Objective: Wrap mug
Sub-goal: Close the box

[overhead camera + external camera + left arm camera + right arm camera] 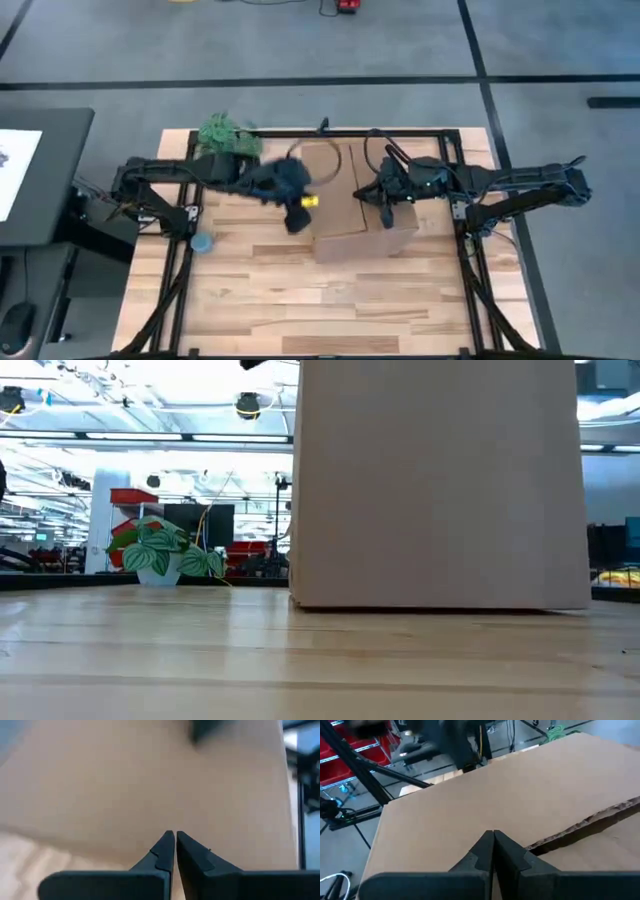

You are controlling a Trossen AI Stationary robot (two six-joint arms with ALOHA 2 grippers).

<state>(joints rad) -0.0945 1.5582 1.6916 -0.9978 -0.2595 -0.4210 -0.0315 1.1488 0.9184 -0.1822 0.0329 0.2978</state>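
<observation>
Both tools (296, 215) (386, 218) closed, at cardboard (355, 225)

Left arm extends inward from the tabletop's (240, 300) left edge; its tool (174, 840) has fingers pressed together. Right arm extends inward from the tabletop's right edge; its tool (493, 839) likewise has fingers pressed together.

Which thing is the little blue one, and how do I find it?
Look at the wooden table, then its left side beside the left arm's black frame. The small blue round thing sits there alone, the only blue item, apart from the brown paper and green plant.
</observation>
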